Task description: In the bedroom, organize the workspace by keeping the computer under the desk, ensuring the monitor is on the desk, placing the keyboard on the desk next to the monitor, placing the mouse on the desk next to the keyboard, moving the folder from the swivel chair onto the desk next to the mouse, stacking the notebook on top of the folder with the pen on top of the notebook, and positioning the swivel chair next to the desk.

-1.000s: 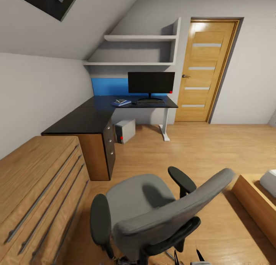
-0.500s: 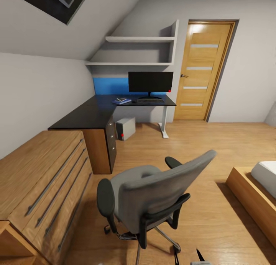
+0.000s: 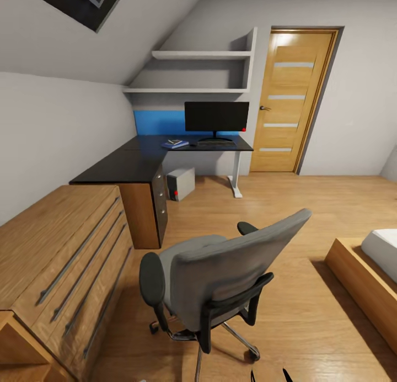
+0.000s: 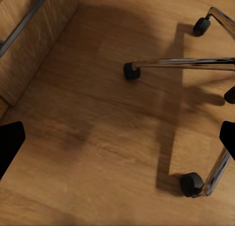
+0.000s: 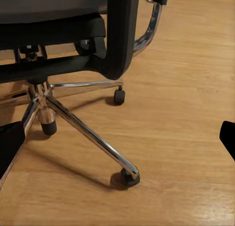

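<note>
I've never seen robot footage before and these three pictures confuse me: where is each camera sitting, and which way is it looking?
Head view: high on the robot, looking forward and down at the swivel chair and the desk beyond.
Left wrist view: by the left gripper, facing the floor; dark fingertips at both edges.
Right wrist view: by the right gripper, low, facing the chair's underside.
Shared: all three show the chair; both wrist views catch its chrome base.
</note>
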You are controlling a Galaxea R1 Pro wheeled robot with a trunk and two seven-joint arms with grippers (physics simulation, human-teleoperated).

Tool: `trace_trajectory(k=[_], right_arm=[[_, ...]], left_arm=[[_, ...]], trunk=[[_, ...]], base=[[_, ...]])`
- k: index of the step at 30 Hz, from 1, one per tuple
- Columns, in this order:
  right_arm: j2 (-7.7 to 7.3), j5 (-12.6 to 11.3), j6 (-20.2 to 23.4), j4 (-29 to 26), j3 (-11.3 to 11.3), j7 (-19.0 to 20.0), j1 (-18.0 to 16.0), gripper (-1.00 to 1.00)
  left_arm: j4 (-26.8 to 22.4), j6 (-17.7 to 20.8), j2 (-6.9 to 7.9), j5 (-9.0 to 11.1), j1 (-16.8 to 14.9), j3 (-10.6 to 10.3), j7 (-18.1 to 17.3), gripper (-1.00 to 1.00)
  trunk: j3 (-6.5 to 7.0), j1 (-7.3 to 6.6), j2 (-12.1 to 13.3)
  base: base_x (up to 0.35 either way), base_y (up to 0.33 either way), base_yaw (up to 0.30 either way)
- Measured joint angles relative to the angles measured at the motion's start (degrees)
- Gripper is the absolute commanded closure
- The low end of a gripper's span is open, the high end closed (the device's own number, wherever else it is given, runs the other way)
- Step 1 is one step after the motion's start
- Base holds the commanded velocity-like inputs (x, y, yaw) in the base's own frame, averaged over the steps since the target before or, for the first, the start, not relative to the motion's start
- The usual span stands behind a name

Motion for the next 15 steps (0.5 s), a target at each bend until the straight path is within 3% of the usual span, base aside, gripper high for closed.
trace_trajectory(k=[13,14,15], right_arm=[[0.04,-0.12,0.09,-0.12,-0.08,-0.33,0.00,-1.00],[0.04,-0.11,0.09,-0.12,-0.08,-0.34,0.00,-1.00],[0.02,-0.12,0.09,-0.12,-0.08,-0.34,0.00,-1.00]], left_arm=[[0.01,0.11,-0.20,0.08,0.00,0.07,0.53,-1.00],[-0.02,0.11,-0.42,-0.06,0.00,-0.05,3.98,-1.00],[-0.01,0.12,-0.48,-0.12,0.00,-0.12,5.17,-1.00]], trunk=[[-2.33,2.86,-5.21],[-2.51,3.08,-5.62],[-2.69,3.30,-6.02]], base=[[0.000,0.000,0.000],[0.000,0.000,0.000],[0.000,0.000,0.000]])
